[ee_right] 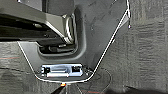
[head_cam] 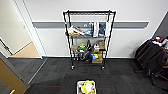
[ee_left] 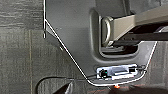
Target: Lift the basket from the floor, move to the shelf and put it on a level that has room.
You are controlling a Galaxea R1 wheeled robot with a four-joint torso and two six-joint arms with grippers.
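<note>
The basket [head_cam: 86, 87] sits on the floor [head_cam: 57, 75] at the near edge of the head view, straight in front of the shelf [head_cam: 89, 37] and well apart from it, with open carpet between the two. It is a pale, cream-coloured rectangular basket seen from above, its rim forming a light frame around the contents; its near end is cut off by the picture edge. Inside it lie yellow and white things heaped together, too blurred to name. The floor is dark grey carpet in tiles, with faint reddish lines in places. The shelf is a tall, narrow black wire rack standing against the white wall, with four posts on small castors. Its top level [head_cam: 89, 12] is a flat wire grid that looks bare, while the tiers below carry upright books and magazines, small boxes, bottles and colourful odds and ends. To the left an open doorway leads onto light wooden flooring, and at the right a dark chair [head_cam: 152, 56] has clothing draped over it. Both wrist views look down past grey parts of the robot at the same carpet; both claws are spread fully open.
</note>
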